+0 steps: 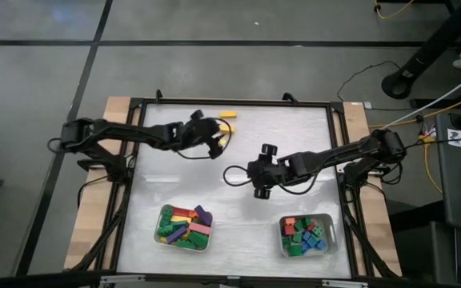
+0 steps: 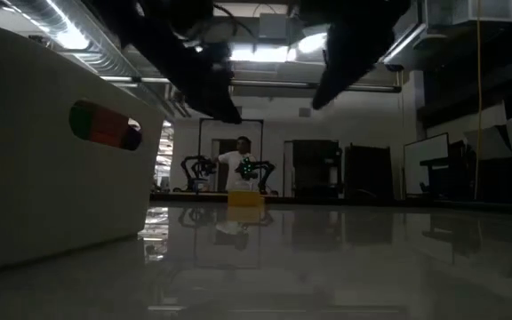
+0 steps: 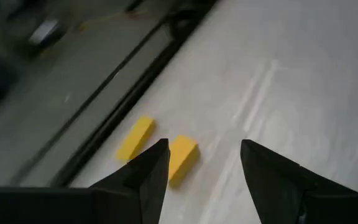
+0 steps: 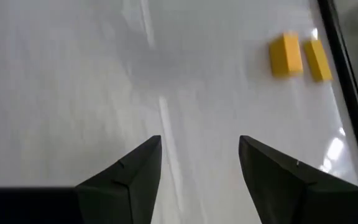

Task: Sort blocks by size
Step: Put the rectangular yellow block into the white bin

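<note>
Two yellow blocks lie flat on the white table near its far edge: one (image 1: 228, 114) (image 3: 135, 138) beside the black frame, the other (image 1: 225, 138) (image 3: 182, 158) a little nearer. My left gripper (image 1: 217, 146) (image 3: 204, 152) hovers open just short of the nearer block, nothing between its fingers. My right gripper (image 1: 250, 172) (image 4: 199, 146) hangs open above the table's middle, holding nothing; both yellow blocks (image 4: 286, 54) lie ahead of it. The low view shows one yellow block (image 2: 245, 201) far off on the table.
Two pale trays stand at the near edge: the left one (image 1: 163, 237) holds several longer blocks, the right one (image 1: 331, 240) several short ones. A tray wall (image 2: 52, 178) fills the low view's left. A black frame (image 1: 238, 103) borders the table. A person (image 2: 238, 164) stands far behind.
</note>
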Action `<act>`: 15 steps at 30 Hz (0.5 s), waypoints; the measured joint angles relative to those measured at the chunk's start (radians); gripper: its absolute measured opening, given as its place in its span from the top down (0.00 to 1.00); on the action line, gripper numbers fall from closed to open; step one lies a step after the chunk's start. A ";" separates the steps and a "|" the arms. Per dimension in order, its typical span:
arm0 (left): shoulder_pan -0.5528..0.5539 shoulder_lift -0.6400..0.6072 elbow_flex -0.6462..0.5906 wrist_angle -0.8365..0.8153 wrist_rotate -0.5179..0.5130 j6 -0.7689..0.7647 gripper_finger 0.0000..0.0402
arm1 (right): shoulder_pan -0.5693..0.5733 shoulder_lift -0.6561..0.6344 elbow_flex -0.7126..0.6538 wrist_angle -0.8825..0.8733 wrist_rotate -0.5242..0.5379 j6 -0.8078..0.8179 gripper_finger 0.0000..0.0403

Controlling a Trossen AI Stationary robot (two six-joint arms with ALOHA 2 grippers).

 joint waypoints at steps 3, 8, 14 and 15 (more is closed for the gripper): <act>0.052 0.056 0.000 0.063 0.151 0.194 0.54 | 0.000 -0.007 0.000 -0.116 -0.002 -0.001 0.47; 0.126 0.138 0.009 0.092 0.291 0.274 0.54 | 0.000 -0.007 -0.001 -0.236 0.006 0.024 0.47; 0.205 0.207 0.031 0.097 0.387 0.352 0.54 | 0.000 -0.007 -0.024 -0.273 0.012 0.025 0.47; 0.218 0.217 0.032 0.096 0.409 0.365 0.54 | 0.000 -0.007 -0.032 -0.275 0.010 0.024 0.47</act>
